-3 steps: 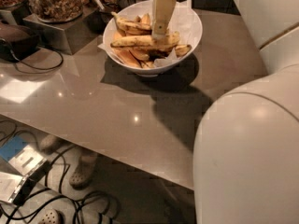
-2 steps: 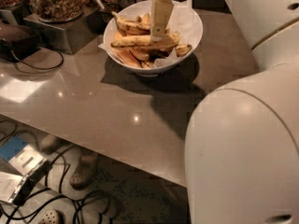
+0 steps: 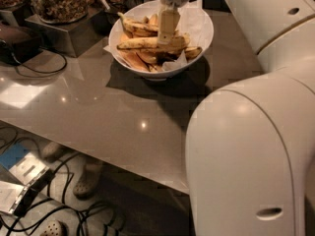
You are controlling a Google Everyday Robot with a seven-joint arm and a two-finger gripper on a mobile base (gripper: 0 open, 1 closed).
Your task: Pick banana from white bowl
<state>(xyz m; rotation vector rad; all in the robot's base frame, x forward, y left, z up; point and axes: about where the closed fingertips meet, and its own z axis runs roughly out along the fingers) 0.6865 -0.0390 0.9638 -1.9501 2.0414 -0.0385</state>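
The white bowl [image 3: 197, 31], lined with crumpled white paper, stands at the back of the grey table and holds several bananas. The banana [image 3: 142, 43], long, nearly straight and streaked with brown, lies across the middle of the pile. My gripper [image 3: 166, 33] reaches straight down from above into the bowl and sits on the right part of this banana, hiding a section of it. Smoother orange-yellow bananas [image 3: 138, 59] lie under it and another spotted banana [image 3: 135, 27] lies behind it.
Glass jars of nuts on a metal stand [image 3: 59, 9] stand at the back left. A dark device with a cable [image 3: 19, 38] lies on the table's left. My large white arm [image 3: 246, 146] fills the right foreground. Cables and shoes lie on the floor below.
My arm's big white segment has swung left and fills more of the foreground. The gripper has stayed in the bowl over the long banana, which has not visibly risen.
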